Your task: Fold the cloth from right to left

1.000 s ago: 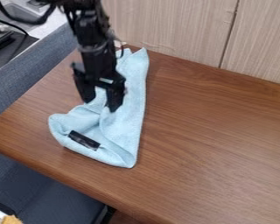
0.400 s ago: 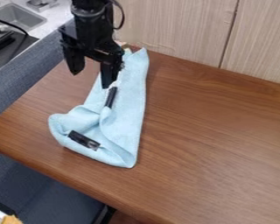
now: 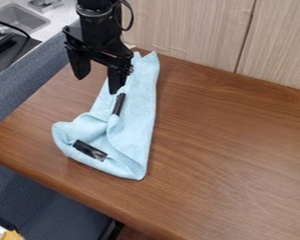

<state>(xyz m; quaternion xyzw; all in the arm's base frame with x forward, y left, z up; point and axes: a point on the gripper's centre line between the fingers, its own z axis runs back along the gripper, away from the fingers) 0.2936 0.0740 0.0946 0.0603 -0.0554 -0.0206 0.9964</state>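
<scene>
The light blue cloth point(image 3: 137, 126) lies on the left part of the brown wooden bench point(image 3: 234, 150), folded into a long, narrow shape. Its upper end points towards the panelled wall point(image 3: 183, 28), its right edge runs fairly straight down to a rounded lower corner, and its lower left part bulges outward in loose, rumpled folds. Two short black strips lie on it: the lower strip point(image 3: 90, 150) slants across the lower left bulge, and the upper strip point(image 3: 118, 104) stands more upright in the view, near the cloth's left edge.

Just above the upper strip hangs the claw point(image 3: 99, 85), its two fingers spread well apart, with nothing pinched between them. The right-hand finger in the view points down over the cloth's upper left side; the other, a little higher in the view, is over bare wood. The black arm point(image 3: 99, 28) comes in from the top edge, left of centre, and drops almost vertically, wrist above the fingers, with a thin cable point(image 3: 131, 18) looping out at its right.

Beyond the bench's left side is a grey-blue surface point(image 3: 33, 79), and past it a sink point(image 3: 21, 18) in a pale counter.
</scene>
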